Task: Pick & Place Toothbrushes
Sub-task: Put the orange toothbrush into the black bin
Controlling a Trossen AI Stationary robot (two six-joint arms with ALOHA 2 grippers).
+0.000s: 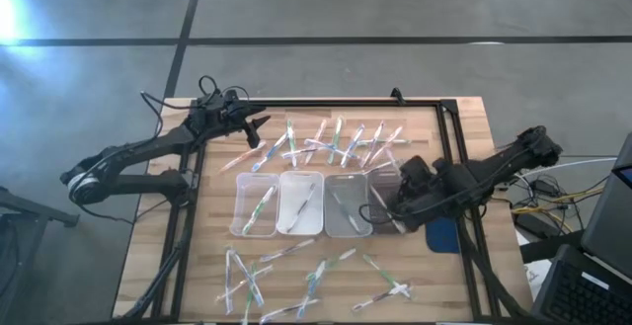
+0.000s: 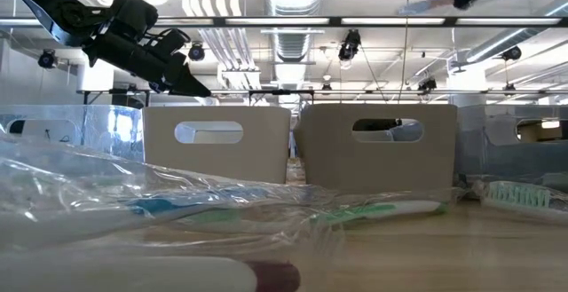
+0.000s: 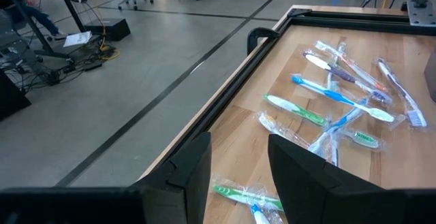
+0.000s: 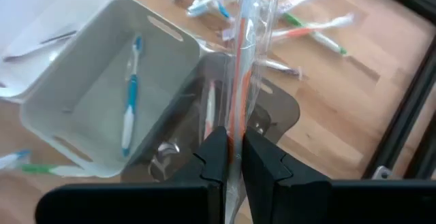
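Wrapped toothbrushes lie loose on the wooden table in a far group and a near group. Between the groups stand several plastic trays. My right gripper hangs over the dark rightmost tray, shut on a wrapped toothbrush with an orange handle. That tray holds another toothbrush, and the grey tray beside it holds a blue one. My left gripper stands open at the table's far left corner, above the far group, with nothing between its fingers. My right gripper pinches the wrapped toothbrush between its two fingers, on the orange handle near one end of the wrapper. The fingers slant steeply down from above. The toothbrush sticks out past the fingertips, lifted clear above the dark tray.
A black metal frame runs along the table's far edge and down both sides. In the low view, two trays stand behind wrapped toothbrushes lying close to the camera. A blue object lies at the table's right edge under the right arm.
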